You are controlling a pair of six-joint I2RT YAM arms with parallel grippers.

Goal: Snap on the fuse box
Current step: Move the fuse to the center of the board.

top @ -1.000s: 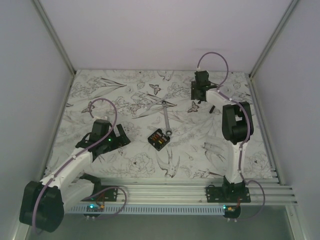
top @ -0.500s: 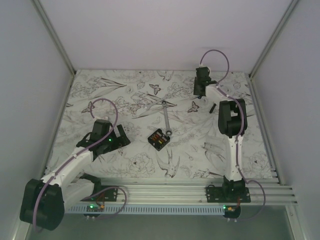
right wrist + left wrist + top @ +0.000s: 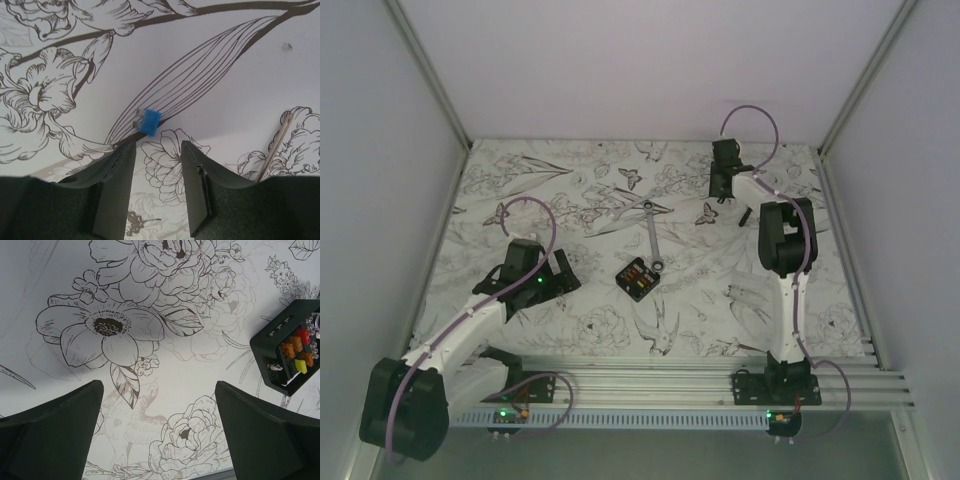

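White table cover (image 3: 570,200) printed with black line drawings of flowers, birds and butterflies. Black fuse box (image 3: 272,340) holding red, orange and yellow fuses (image 3: 296,343). Silver wrench (image 3: 652,235). 1 small blue piece (image 3: 149,122).

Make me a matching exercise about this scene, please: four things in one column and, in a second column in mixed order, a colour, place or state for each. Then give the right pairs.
Things
1. fuse box
2. wrench
3. small blue piece
4. left tool

Descriptions
A. lies just ahead of the right tool
B. silver, one end close to the fuse box
C. open wide, holding nothing
D. black, with red, orange and yellow fuses inside

Pairs: 1-D, 2-B, 3-A, 4-C
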